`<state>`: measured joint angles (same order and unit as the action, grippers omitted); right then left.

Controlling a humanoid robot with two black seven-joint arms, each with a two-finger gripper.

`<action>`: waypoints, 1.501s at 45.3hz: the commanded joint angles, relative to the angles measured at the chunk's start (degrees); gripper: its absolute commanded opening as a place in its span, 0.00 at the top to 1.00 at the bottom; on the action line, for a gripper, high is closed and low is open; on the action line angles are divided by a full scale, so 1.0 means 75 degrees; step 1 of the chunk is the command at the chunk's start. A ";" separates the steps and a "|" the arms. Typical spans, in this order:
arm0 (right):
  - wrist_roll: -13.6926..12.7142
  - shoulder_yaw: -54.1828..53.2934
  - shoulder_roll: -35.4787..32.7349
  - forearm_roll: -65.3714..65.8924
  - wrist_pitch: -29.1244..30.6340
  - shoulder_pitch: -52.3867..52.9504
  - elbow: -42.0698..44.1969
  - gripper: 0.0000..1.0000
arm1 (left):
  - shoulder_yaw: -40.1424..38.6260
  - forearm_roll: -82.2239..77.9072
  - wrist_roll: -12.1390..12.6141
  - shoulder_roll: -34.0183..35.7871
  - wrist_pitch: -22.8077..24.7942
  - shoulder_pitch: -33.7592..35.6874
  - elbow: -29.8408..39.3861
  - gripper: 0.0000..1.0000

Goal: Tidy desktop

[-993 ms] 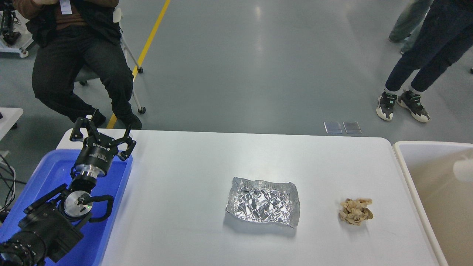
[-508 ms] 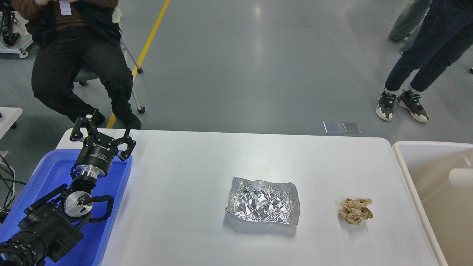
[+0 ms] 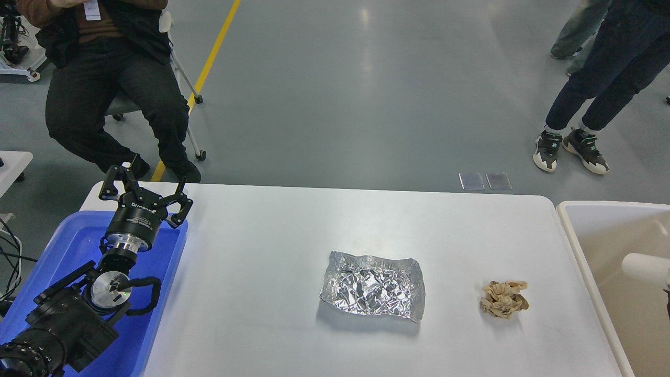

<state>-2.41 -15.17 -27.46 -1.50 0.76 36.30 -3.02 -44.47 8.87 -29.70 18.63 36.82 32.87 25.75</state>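
Note:
The white desktop (image 3: 293,225) holds a crumpled sheet of silver foil (image 3: 372,286) at its middle front and a wad of crumpled brown paper (image 3: 503,299) to the right of the foil. My left gripper (image 3: 145,180) is open and empty. It is held above the far right corner of the blue bin (image 3: 78,241), at the desktop's left edge and far from both pieces. My right gripper is out of view; only a dark sliver shows at the right edge.
A beige-white tub (image 3: 576,246) stands off the desktop's right edge, with a white cylindrical thing (image 3: 643,266) above it. A seated person (image 3: 104,89) is beyond the far left corner. Another person's legs (image 3: 581,115) stand at the far right.
The white cylindrical thing above the tub has moved down and to the left. My left arm, the foil and the paper wad have not moved.

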 commanded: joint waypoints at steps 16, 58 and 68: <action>-0.0078 -0.0040 0.0016 0.0024 -0.0054 0.0058 0.0040 0.00 | 0.0000 0.0000 0.0000 0.0000 -0.0011 0.0000 0.0000 0.00; -0.0078 -0.3624 -0.1086 -0.0105 0.1457 0.1570 -0.3814 0.00 | 0.0011 0.0012 0.0000 0.0000 -0.0023 0.0000 0.0000 0.00; -0.0078 -0.4118 -0.0079 -0.0105 0.1445 0.1734 -0.4355 0.00 | 0.0011 0.0012 -0.0012 0.0000 -0.0023 0.0012 0.0000 0.00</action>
<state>-3.01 -39.16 -32.59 -2.28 10.70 47.95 -28.20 -44.38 8.95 -29.71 18.64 36.65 32.92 25.75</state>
